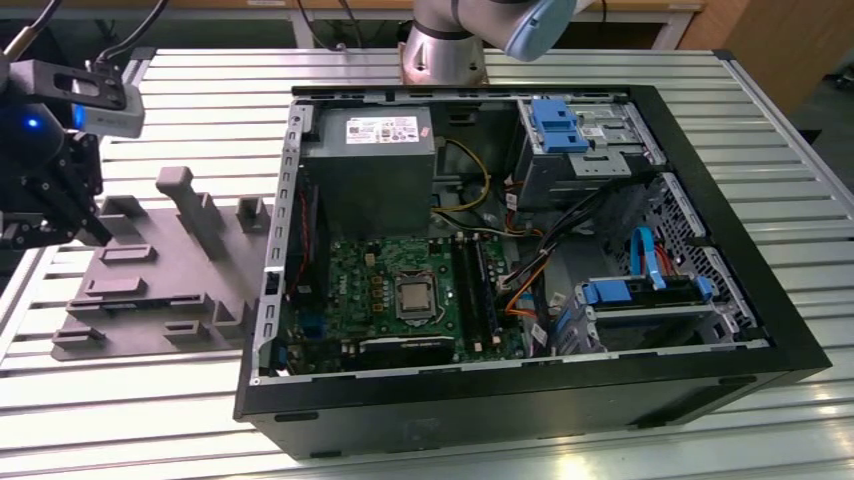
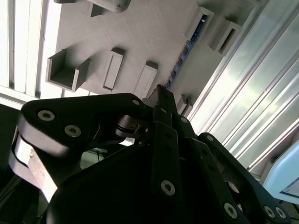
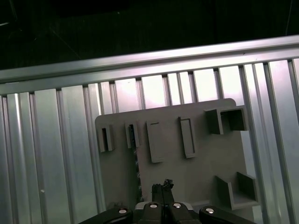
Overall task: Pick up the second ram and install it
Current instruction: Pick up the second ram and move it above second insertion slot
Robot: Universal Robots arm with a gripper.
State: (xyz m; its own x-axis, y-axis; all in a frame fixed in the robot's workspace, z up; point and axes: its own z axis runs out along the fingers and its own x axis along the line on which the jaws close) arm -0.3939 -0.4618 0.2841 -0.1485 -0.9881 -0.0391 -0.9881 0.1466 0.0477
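While the fingers (image 2: pixel 163 105) sit pressed together on nothing, the second ram (image 2: pixel 186 50) stands edge-up in the fixture plate (image 2: pixel 140 28), just beyond the tips, its long axis running away from them.

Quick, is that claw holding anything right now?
Gripper: closed, holding nothing, above the grey moulded fixture plate; the thin dark blue-green memory stick lies in that plate.

In the exterior view, an open black computer case (image 1: pixel 534 405) fills the centre and right of the frame on the slatted metal desk (image 1: pixel 120 410). Inside are a grey power supply (image 1: pixel 367 170), a green motherboard (image 1: pixel 354 280) and possibly a CPU socket (image 1: pixel 414 297). A grey fixture plate (image 1: pixel 134 295) lies at the left.
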